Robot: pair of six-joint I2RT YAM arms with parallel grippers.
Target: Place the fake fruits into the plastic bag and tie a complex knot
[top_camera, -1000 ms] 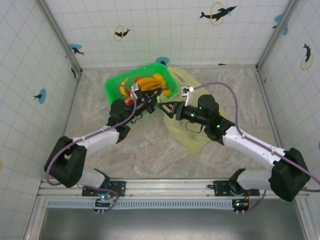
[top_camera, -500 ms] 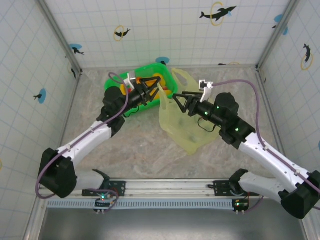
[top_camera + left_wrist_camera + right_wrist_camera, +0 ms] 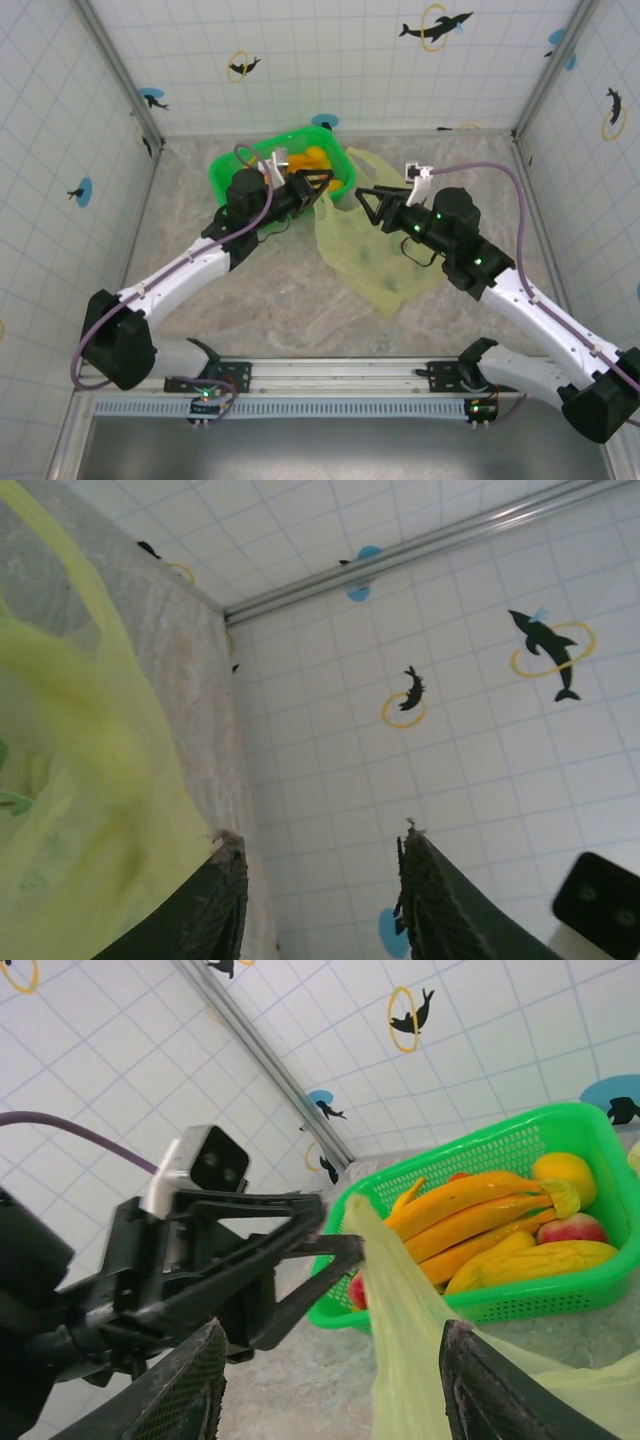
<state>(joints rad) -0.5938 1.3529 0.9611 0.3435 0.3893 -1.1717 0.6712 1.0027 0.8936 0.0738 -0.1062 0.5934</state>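
Pulled apart since meeting before the green basket (image 3: pixel 222 168), the left gripper (image 3: pixel 324 188) and right gripper (image 3: pixel 366 206) hover at its front corner, fingers apart on both, the plastic bag (image 3: pixel 378 265) rising between them beside the basket, whose fake fruits (image 3: pixel 312 158) lie inside.

Fake fruits (image 3: pixel 500 1225) all piled in the green basket (image 3: pixel 530 1305), up by the far edge of the tabletop, a bit left of centre. Mostly long yellow-orange bananas lying side by side, plus a round yellow one and a couple of reddish ones tucked in around them. Plastic bag (image 3: pixel 380 265) pale yellow-green, see-through and crinkly, sprawled around the middle of the tabletop, just beside the basket on its right. Left edge standing up in a narrow peak, rest lying slack. Faint darker prints on it.
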